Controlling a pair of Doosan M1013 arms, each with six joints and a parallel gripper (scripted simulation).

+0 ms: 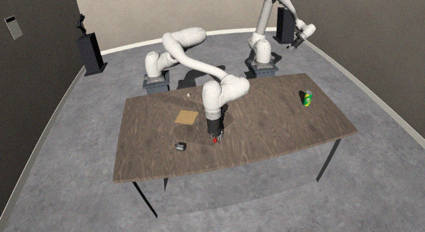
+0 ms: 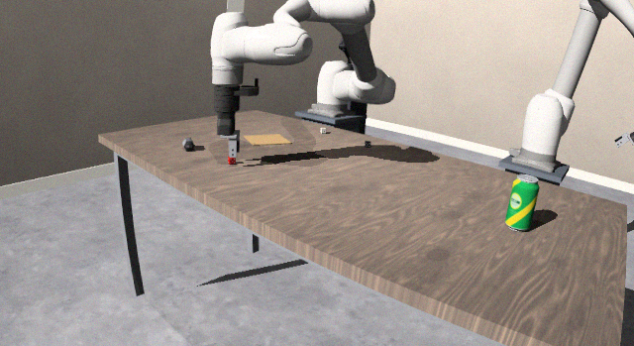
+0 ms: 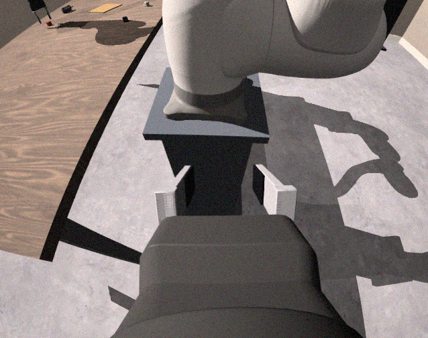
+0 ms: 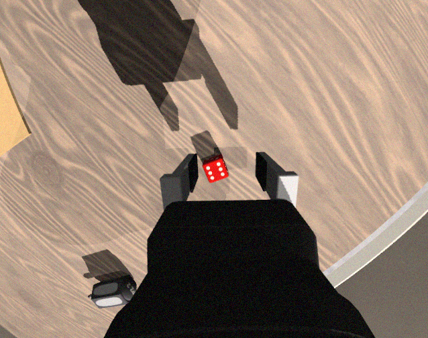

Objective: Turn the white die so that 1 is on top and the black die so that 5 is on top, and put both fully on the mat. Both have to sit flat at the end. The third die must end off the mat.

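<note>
The red die (image 1: 214, 139) (image 2: 231, 161) (image 3: 49, 23) (image 4: 215, 169) lies below the right claw (image 1: 217, 137) (image 2: 233, 148) (image 3: 45, 21) (image 4: 226, 165). In the right wrist view it shows between the spread fingers, left of centre and closer to the left-hand one. Being a cube, it has no long axis; its sides stand skewed to the pads, so a grip would probably want a slight twist and a small sideways shift first. Six white pips face up. This claw is released, with nothing grasped.

The left claw (image 1: 289, 46) (image 2: 623, 140) (image 3: 223, 177), also released, hangs off the desk (image 1: 265, 119) (image 2: 396, 227) (image 3: 61, 90) (image 4: 316, 108) at the upper right of the top view, so the right arm is much the nearer.

The thin, matt, tan square mat (image 1: 186, 117) (image 2: 267, 139) (image 3: 104, 7) (image 4: 3, 108) bears no die. The white die (image 1: 188, 94) (image 2: 323, 131) (image 3: 146, 3) lies beyond it, upper left in the top view; the black die (image 2: 368, 144) (image 3: 125, 19) sits right of the white one in the exterior view. Their top faces are too small to read. Both seem still to need turning and placing, while the red one is already off the mat.

The desk has swirling brown wood grain; a glossy green-and-yellow can (image 1: 307, 99) (image 2: 521, 204) stands upright on it.
</note>
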